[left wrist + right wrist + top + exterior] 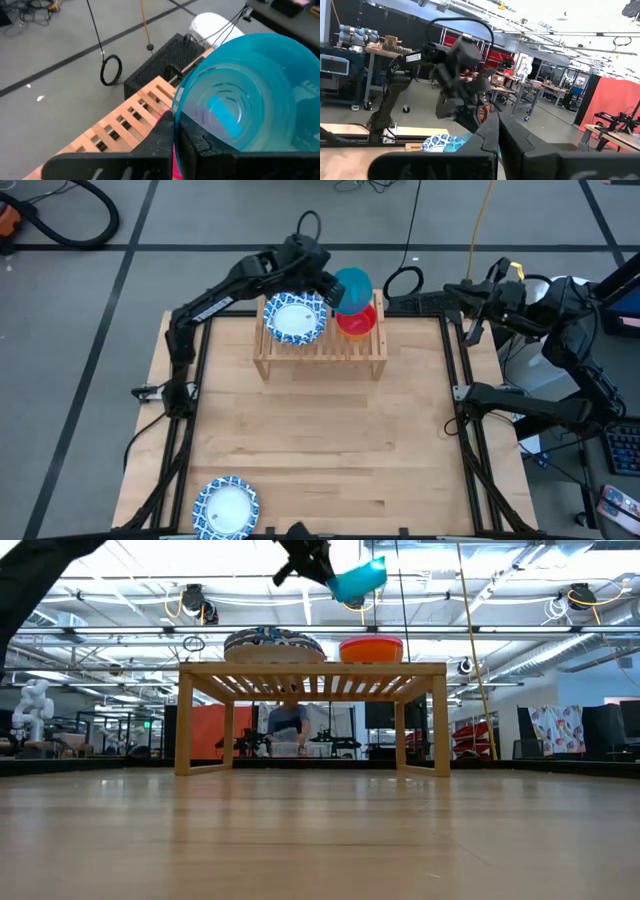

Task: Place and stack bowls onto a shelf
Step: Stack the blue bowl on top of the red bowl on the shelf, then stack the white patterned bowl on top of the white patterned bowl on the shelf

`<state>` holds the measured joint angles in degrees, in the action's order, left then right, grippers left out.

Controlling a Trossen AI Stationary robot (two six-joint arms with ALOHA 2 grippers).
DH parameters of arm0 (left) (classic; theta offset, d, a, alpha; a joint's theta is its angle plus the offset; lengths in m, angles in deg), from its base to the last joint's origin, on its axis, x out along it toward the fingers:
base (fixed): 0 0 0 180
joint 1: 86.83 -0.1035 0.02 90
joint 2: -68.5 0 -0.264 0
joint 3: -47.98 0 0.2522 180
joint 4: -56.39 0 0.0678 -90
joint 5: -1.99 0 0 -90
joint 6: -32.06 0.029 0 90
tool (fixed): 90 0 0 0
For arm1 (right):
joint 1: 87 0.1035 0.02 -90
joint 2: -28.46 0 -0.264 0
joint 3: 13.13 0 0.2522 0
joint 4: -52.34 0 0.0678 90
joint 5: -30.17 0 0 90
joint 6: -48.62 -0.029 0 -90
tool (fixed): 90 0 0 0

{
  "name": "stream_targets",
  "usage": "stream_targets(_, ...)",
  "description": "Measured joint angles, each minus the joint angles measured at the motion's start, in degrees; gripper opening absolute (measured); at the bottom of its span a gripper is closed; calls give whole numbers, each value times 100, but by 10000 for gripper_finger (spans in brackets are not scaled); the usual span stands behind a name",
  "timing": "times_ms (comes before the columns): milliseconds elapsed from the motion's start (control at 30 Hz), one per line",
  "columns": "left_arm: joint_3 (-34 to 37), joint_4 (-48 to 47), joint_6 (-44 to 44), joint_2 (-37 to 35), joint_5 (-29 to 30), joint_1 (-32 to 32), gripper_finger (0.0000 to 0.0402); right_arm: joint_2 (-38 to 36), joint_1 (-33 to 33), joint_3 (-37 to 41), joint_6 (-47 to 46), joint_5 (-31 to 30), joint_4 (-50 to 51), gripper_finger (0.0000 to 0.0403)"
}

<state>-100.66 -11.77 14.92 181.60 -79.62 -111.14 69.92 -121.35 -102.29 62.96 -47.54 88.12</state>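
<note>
1. My left gripper [335,292] is pinched on the rim of a smooth round translucent teal bowl [352,288], tilted, held in the air above the shelf's far right corner.
2. Below it, a glossy red bowl [358,323] inside an orange one sits on the slatted light-wood shelf [320,352].
3. A stack of blue-patterned white-centred dishes [295,317] is at 9 o'clock of the red bowl, just beside it.
4. Another patterned dish [226,508] sits at the table's near left edge, well apart; open wood in between.
5. My right gripper [498,131] waits above the table's far right corner, fingers shut on nothing.
</note>
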Motion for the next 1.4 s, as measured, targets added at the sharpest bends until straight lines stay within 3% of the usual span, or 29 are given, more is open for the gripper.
stream_targets(433,1,-29,-165,776,-638,-277,4,0,2,0,128,0,57,0)
stream_targets(933,1,-552,-90,865,-643,-278,5,0,2,0,344,0,53,0)
stream_targets(1400,1,-560,-56,865,-693,-171,91,0,2,0,335,0,-96,0)
